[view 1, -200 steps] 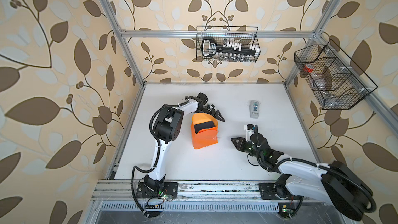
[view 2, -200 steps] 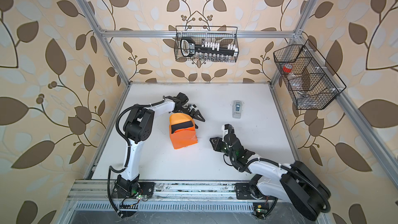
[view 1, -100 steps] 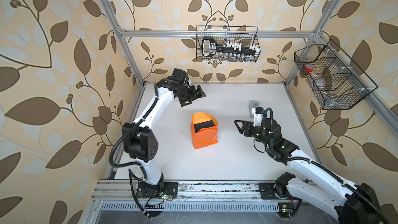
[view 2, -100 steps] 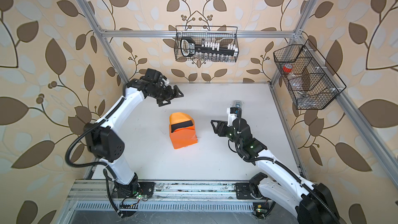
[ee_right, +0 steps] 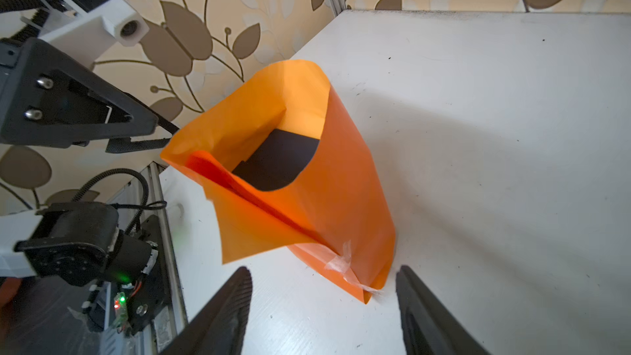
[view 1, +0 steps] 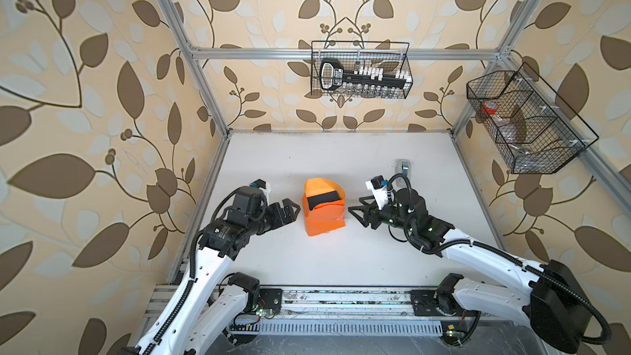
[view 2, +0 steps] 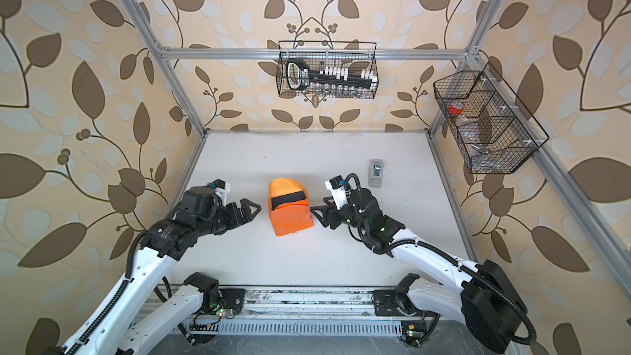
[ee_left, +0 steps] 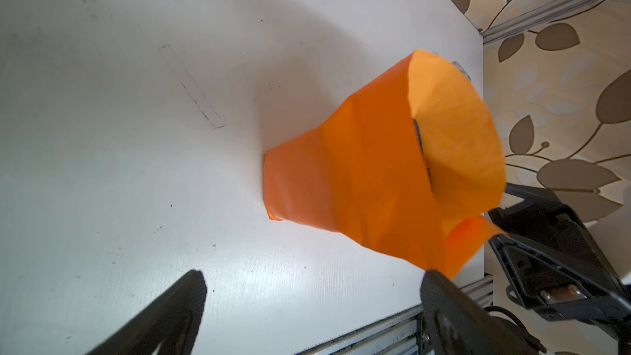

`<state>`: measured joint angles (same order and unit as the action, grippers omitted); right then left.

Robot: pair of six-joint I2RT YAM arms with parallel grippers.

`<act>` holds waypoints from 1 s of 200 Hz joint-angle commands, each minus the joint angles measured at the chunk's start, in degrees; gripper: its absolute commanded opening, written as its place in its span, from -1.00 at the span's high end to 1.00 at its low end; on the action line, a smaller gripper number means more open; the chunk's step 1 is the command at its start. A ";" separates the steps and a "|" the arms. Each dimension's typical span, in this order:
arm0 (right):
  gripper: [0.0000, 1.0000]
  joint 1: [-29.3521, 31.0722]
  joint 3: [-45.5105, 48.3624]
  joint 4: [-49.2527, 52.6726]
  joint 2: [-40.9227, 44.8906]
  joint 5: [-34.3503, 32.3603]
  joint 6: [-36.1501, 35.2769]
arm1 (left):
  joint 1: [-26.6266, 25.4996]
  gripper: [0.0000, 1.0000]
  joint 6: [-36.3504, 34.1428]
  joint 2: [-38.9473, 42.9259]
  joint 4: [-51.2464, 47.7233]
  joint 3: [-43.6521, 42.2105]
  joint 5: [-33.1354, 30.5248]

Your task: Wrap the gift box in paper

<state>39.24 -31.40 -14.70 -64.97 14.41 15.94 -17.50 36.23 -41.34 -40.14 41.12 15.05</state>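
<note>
The small matte black cardboard gift box (view 1: 322, 199) stands near the middle of the white bench (view 1: 307, 261), between the two arms. The bright orange sheet of wrapping paper (view 1: 324, 215) surrounds it as an upright sleeve, open at the top; the box top shows inside the opening in both top views and in the right wrist view (ee_right: 276, 162). A crumpled strip of clear tape (ee_right: 341, 261) sits on the sleeve near its base.

Left jaws: spread wide, empty, just beside the sleeve's left side, not touching it. Right jaws: spread, empty, just beside the sleeve's right side.

A small grey-white tape dispenser (view 1: 403, 167) lies behind the right arm (view 1: 478, 251), apart from the paper.
</note>
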 commanded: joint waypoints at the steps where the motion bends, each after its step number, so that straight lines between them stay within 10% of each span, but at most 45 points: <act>1: -0.38 2.57 1.63 -7.59 -2.30 -2.34 -7.25 | -2.10 -0.98 3.89 3.12 9.29 -4.39 -2.59; 118: -0.40 3.68 -5.96 -19.38 -17.07 -0.67 -6.95 | -15.22 -0.98 2.18 -6.04 28.22 -10.87 -10.98; 200: -0.28 3.07 -7.96 -18.17 -19.08 -0.38 -4.97 | -15.62 -0.98 4.27 6.33 25.07 -14.58 -12.38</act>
<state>42.61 -37.91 -33.67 -85.06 13.58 10.98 -32.69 40.75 -36.56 -15.20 26.39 2.48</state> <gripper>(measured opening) 0.625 0.989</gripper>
